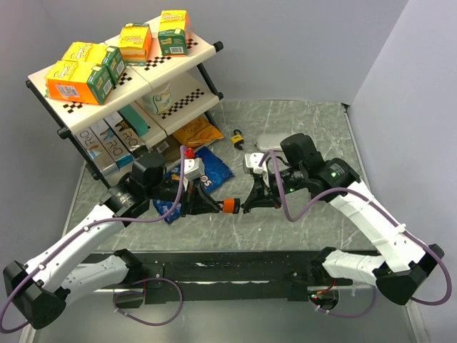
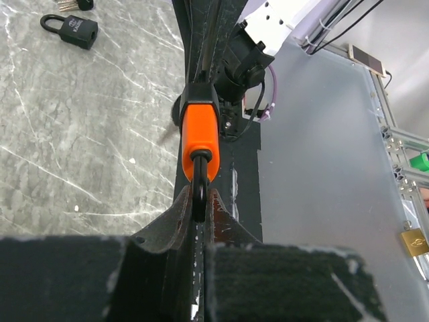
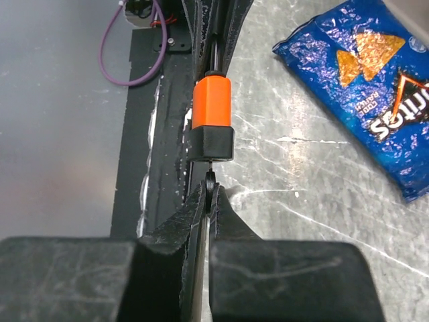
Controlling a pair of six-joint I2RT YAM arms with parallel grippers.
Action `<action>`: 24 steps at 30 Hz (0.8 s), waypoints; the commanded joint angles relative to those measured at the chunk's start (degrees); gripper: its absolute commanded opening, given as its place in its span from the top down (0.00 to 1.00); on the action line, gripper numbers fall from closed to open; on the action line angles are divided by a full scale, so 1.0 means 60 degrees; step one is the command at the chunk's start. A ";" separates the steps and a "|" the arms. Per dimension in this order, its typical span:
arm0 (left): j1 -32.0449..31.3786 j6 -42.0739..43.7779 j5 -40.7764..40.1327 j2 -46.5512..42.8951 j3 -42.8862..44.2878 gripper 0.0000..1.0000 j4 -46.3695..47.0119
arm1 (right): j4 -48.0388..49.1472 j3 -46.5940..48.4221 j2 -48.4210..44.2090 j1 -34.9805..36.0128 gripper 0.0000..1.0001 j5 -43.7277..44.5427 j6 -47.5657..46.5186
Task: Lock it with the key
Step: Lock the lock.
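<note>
Left claw: your left gripper (image 2: 199, 204) is clenched on the dark shackle of the orange padlock (image 2: 199, 134). It holds the padlock off the table (image 1: 300, 121), with the body pointing toward the right arm.
Right claw: your right gripper (image 3: 210, 190) is pinched tight on the key (image 3: 210, 177), which shows as a thin dark sliver seen edge-on.
Key: it sticks out of the padlock's black end cap, in line with the body, between your right fingertips.
Meeting point: the two claws face each other tip to tip over the middle of the table, nearer its near edge than its far edge.
Near edge: a black strip (image 1: 235, 266) runs along it, with both arm bases on it.
Left side: a blue chip bag (image 1: 214, 168) lies just beyond your left wrist, and a shelf rack (image 1: 121, 78) fills the far left corner.
Far side: a black padlock (image 2: 70, 28) lies flat on the marble, well apart from the held lock. Loose keys (image 2: 75, 4) sit just beside it, cut off by the top of the left wrist view.
Open room: you have bare marble toward the far right corner, and more in the band between the claws and the black strip.
</note>
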 commanded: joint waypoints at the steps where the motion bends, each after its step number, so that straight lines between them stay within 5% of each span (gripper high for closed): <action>1: 0.0287 0.0256 0.0414 -0.0156 0.0508 0.99 0.0260 | -0.1183 0.0239 -0.0066 -0.0309 1.00 0.0126 -0.0942; 16: 0.0595 0.0578 0.0459 -0.0331 0.0318 0.99 0.0069 | -0.3878 0.0239 -0.0037 -0.2242 1.00 0.0126 -0.3402; 24: 0.0609 0.0491 0.0342 -0.0434 0.0084 0.99 0.0215 | -0.3999 0.0108 0.0256 -0.2784 1.00 0.0315 -0.3303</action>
